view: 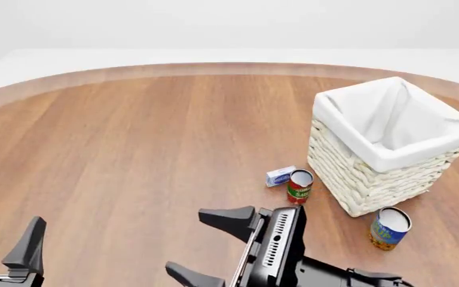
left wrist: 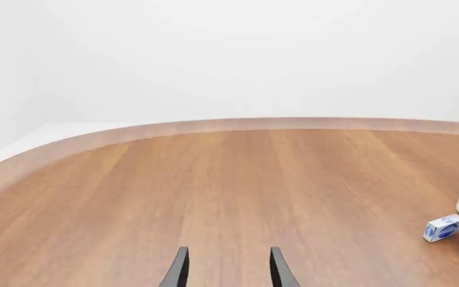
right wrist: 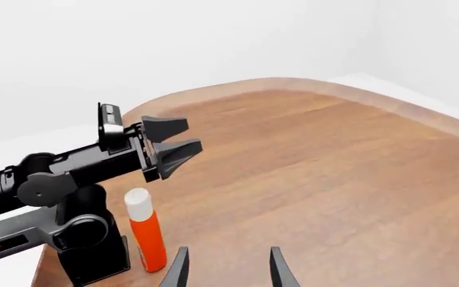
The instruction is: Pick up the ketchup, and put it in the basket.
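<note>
Ketchup (right wrist: pixel 146 230) — upright, ungrasped, beside the left arm's base; approach step. Right gripper (view: pixel 205 245) jaws wide, empty; left gripper (left wrist: pixel 225 269) likewise spread. Next, by judgement — close the right gripper around the bottle, then carry it to the basket (view: pixel 373 179).

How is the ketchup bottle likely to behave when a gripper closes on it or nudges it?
The ketchup stands upright, tall and narrow, so a nudge near its white cap would probably tip it. Its round body might then roll. The surface looks smooth, so it may slip in a loose grip.

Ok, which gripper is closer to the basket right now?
Right. The right gripper is near the table's middle, left of the basket and pointing away from it; the left gripper is farther off, at the front view's left edge.
</note>
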